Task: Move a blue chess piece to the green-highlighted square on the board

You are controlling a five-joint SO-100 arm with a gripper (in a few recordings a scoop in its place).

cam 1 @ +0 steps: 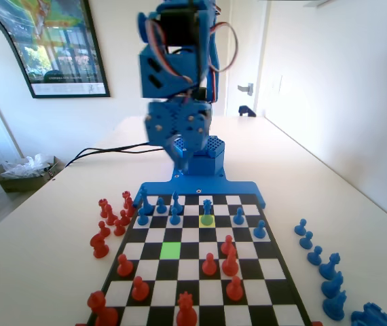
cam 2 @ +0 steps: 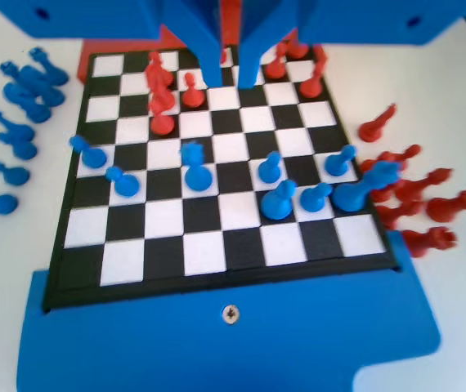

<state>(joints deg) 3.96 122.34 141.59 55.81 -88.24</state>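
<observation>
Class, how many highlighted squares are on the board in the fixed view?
2. The green-highlighted square lies empty, left of centre; a paler yellow-green square lies beyond it, under a blue chess piece.

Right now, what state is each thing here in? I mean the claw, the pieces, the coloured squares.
gripper: open, empty, raised above the board.
blue chess piece: upright on the yellow-green square, untouched.
green-highlighted square: bare, no piece on it.
board: flat on the table, pieces standing on it.
captured red pieces: off the board; they stand upright.
captured blue pieces: off the board, most upright.
</observation>
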